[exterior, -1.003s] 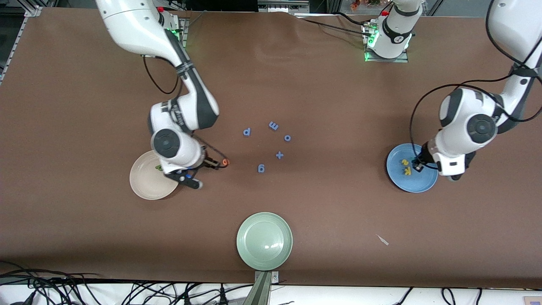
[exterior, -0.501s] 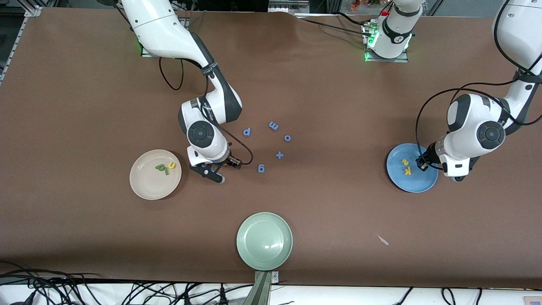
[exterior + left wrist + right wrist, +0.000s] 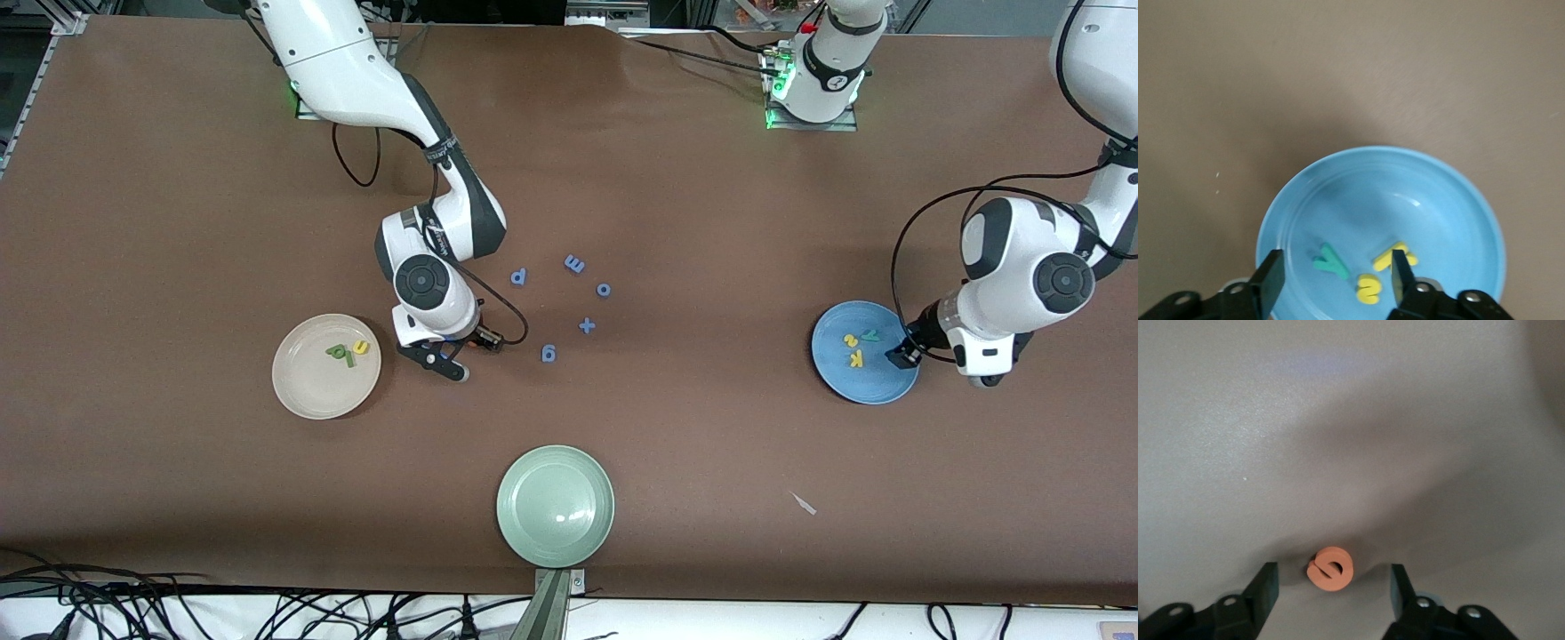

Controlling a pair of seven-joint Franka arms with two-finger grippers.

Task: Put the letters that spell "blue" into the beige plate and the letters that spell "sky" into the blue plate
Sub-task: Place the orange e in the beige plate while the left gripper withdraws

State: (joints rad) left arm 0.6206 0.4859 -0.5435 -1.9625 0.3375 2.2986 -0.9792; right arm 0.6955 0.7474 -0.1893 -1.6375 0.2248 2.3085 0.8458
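Note:
The blue plate (image 3: 867, 382) holds the yellow s (image 3: 851, 340), the yellow k (image 3: 856, 358) and the teal y (image 3: 872, 335). My left gripper (image 3: 900, 356) hangs open over that plate's rim. In the left wrist view the left gripper (image 3: 1335, 280) is empty, with the y (image 3: 1330, 261), s (image 3: 1369, 289) and k (image 3: 1405, 257) lying on the plate (image 3: 1405, 187) below it. The beige plate (image 3: 307, 387) carries two green letters (image 3: 338, 353) and the yellow u (image 3: 360, 347). My right gripper (image 3: 1331, 593) stands open low over the orange e (image 3: 1331, 569) on the table beside the beige plate.
Several all-blue pieces lie mid-table: a d (image 3: 519, 276), an m (image 3: 575, 264), an o (image 3: 604, 289), a plus sign (image 3: 587, 325) and a g (image 3: 548, 354). A pale green plate (image 3: 556, 505) sits nearest the front camera. A small white scrap (image 3: 804, 503) lies near it.
My left gripper opened and left the teal y in the blue plate, then drew back toward the plate's rim. My right gripper moved down from beside the beige plate to over the orange e.

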